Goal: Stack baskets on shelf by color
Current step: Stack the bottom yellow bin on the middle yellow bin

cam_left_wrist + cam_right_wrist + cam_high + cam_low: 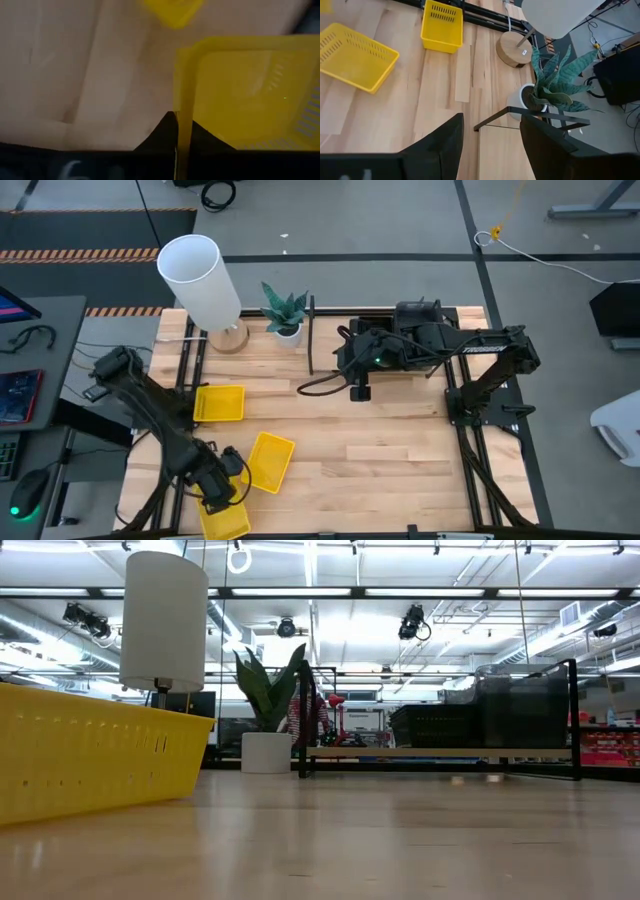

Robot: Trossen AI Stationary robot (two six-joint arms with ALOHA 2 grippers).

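Three yellow baskets sit at the table's left: one (pixel 220 403) near the left edge, one (pixel 270 461) farther in, and one (pixel 226 522) at the near edge. My left gripper (pixel 220 495) is shut on the near-edge basket (pixel 250 95). One yellow basket (pixel 90 755) fills the left of the low view. The black shelf (pixel 312 332) stands at the far side, with dark baskets (pixel 500 710) on it. My right gripper (pixel 360 392) hovers open over the shelf's left end, its fingers (pixel 491 119) above the frame corner (pixel 535 116). My left gripper pinches the near-edge yellow basket by its side wall near a corner (pixel 183 100), with one finger inside (pixel 207 137) and one outside (pixel 159 135). The fingers lie across the rim. I cannot tell whether the basket rests on the table or is lifted clear.
A white cylindrical lamp (pixel 200 280) on a round wooden base (pixel 514 49) and a small potted plant (pixel 286 312) stand at the far left, beside the shelf. Bare wood lies in the table's middle and near right (pixel 400 470). Cables run along the left edge.
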